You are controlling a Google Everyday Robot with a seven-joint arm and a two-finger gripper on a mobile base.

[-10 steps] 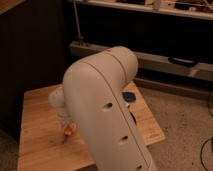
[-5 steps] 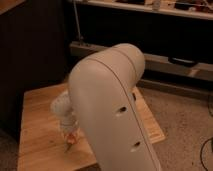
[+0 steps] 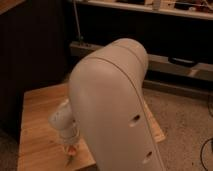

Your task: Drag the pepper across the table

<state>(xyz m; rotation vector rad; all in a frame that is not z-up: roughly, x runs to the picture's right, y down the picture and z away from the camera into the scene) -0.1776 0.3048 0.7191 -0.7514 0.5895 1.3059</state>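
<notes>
Dark shelving is running along the far wall behind 1 light-wood worktop (image 3: 40, 120). 1 big white arm shell (image 3: 117, 110) is filling the middle, hiding much of it. 1 pincer (image 3: 71, 148) is pointing down at the near left, with 1 orange pepper (image 3: 71, 149) showing at its tip.

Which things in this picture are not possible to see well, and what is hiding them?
- Camera view: the large white arm covers most of the table, so whatever lies behind it is hidden.
- The gripper is low, near the bottom edge at the table's front; it is too small and dim to read.
- The pepper shows only as a small orange bit under the gripper; contact is unclear.
</notes>
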